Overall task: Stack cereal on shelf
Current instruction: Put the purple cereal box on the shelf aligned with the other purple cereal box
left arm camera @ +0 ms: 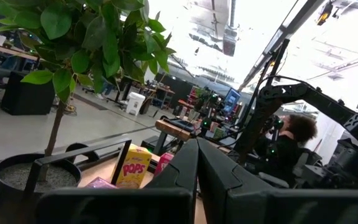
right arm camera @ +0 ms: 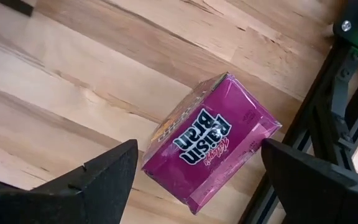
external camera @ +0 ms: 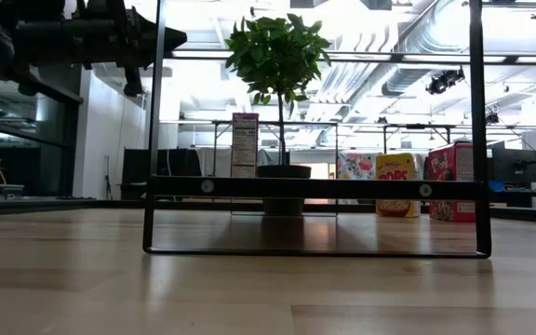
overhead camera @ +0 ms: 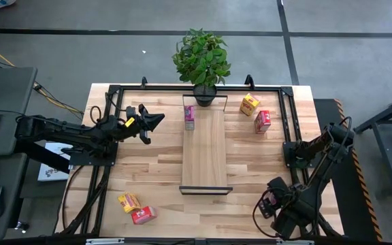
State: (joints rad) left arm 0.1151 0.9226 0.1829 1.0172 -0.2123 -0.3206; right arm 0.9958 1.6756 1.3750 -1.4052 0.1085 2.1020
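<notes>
The shelf [overhead camera: 205, 153] lies lengthwise in the table's middle. One pink cereal box [overhead camera: 190, 117] stands upright on its far end and also shows in the low view [external camera: 245, 144]. A second magenta box [right arm camera: 213, 149] stands upright on the table at the near right. My right gripper [right arm camera: 197, 186] hovers over it, open, one finger on each side; I cannot see it touching. My left gripper [overhead camera: 150, 122] is shut and empty, raised left of the shelf's far end. A yellow box [overhead camera: 250, 103] and a red box [overhead camera: 263, 121] stand at the far right. Another yellow box [overhead camera: 129, 201] and red box [overhead camera: 143, 215] lie at the near left.
A potted plant [overhead camera: 203, 61] stands just beyond the shelf's far end. A black metal frame [overhead camera: 111, 109] runs around the table's edges, and one of its bars [right arm camera: 316, 118] lies close beside the magenta box. Bare wood shows on both sides of the shelf.
</notes>
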